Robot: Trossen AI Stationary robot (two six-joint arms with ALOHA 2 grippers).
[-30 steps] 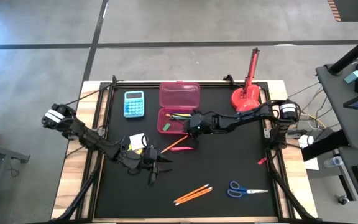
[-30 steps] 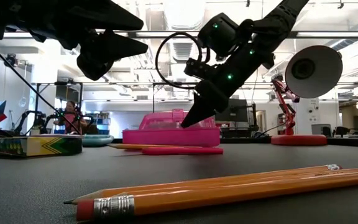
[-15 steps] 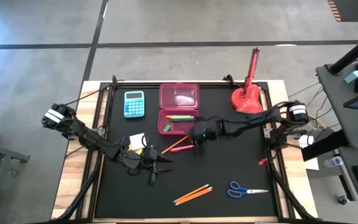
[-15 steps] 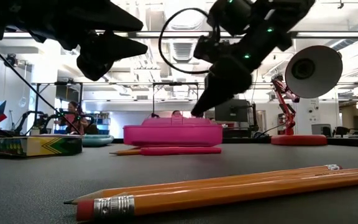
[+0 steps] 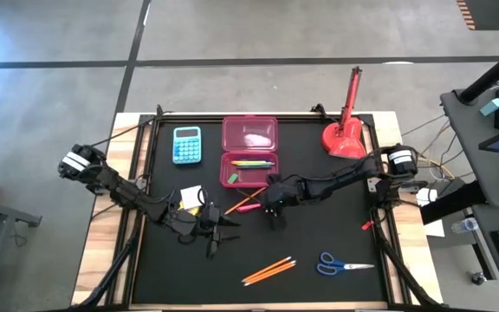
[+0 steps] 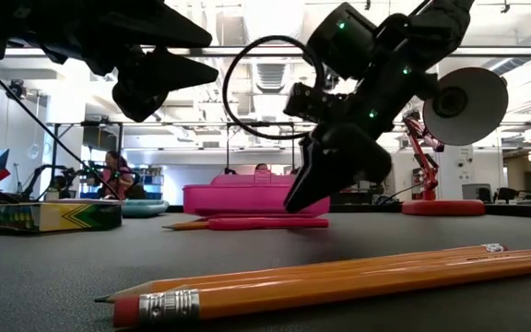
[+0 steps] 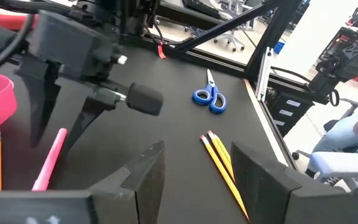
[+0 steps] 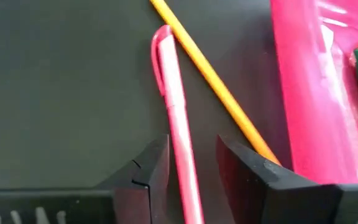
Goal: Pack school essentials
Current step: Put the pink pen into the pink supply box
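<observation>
My right gripper (image 8: 188, 165) is open, low over the table, just near of the open pink case (image 5: 249, 152). Its fingers stand on either side of a pink pen (image 8: 176, 106), which lies flat beside an orange pencil (image 8: 219, 93); I see no touch. The case holds a few pens and a pencil (image 5: 251, 165). My left gripper (image 7: 197, 171) is open and empty above the table's left middle (image 5: 210, 236). Three orange pencils (image 5: 267, 270) and blue-handled scissors (image 5: 343, 264) lie near the front edge. A white-and-yellow pack (image 5: 191, 197) lies beside the left arm.
A light-blue calculator (image 5: 187, 145) lies at the far left of the mat. A red desk lamp (image 5: 346, 130) stands at the far right. The black mat between the pink pen and the three pencils is bare. A person sits in the room beyond the table (image 6: 109, 175).
My right gripper has moved from above the pink case toward the table's near edge and down, and now stands low around the pink pen.
</observation>
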